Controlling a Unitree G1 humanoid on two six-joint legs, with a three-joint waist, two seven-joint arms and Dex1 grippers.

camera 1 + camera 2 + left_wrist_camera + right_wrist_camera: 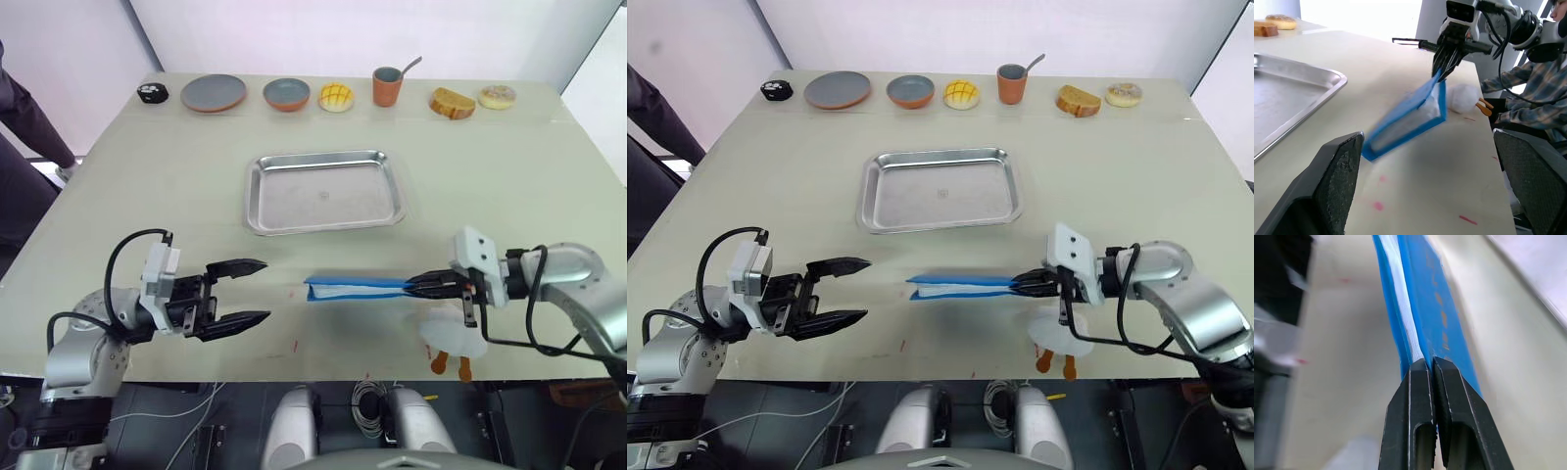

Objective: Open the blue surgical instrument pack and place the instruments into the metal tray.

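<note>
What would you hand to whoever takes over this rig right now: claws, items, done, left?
Right claw: shut on one end of the flat bright-blue rectangular pouch, holding it on edge above the beige table.
Left claw: open, apart from the pouch's free end, facing it.
Shiny rectangular steel tray: beyond the pouch, nothing in it.
Done: pouch picked up.
Left: open the pouch, move the instruments into the tray.

The flat bright-blue rectangular pouch (358, 288) with a whitish inner face stands on edge near the table's front, its right end raised and pinched, still closed. Beyond it lies the shiny rectangular steel tray (323, 190), empty.
</note>
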